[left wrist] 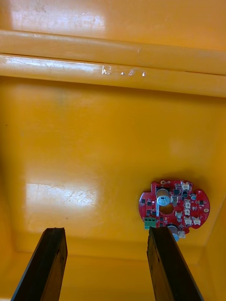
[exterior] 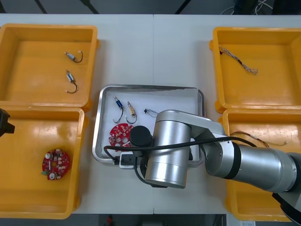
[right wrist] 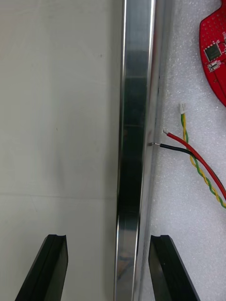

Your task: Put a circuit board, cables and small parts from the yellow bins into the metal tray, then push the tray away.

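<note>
The metal tray (exterior: 200, 101), white inside, lies between the bins. In it are a red circuit board (exterior: 120, 134), two small metal parts (exterior: 118, 104) and a thin cable (exterior: 150, 111). My right arm (exterior: 169, 150) reaches across the tray's near edge. My right gripper (right wrist: 108, 240) is open and straddles the tray's shiny rim (right wrist: 134, 141): one finger over the table, the other over the white floor. A red, black and yellow cable (right wrist: 197, 160) and the board (right wrist: 214, 51) lie just inside the rim. My left gripper (left wrist: 106, 233) hangs open in the left near bin, beside another circuit board (left wrist: 174, 204).
The left far bin (exterior: 47, 28) holds two small metal parts (exterior: 71, 80). The left near bin (exterior: 28, 207) holds a circuit board (exterior: 56, 164). A twisted cable (exterior: 237, 60) lies in the right far bin (exterior: 256, 33), and thin cables (exterior: 256, 137) in the right near bin.
</note>
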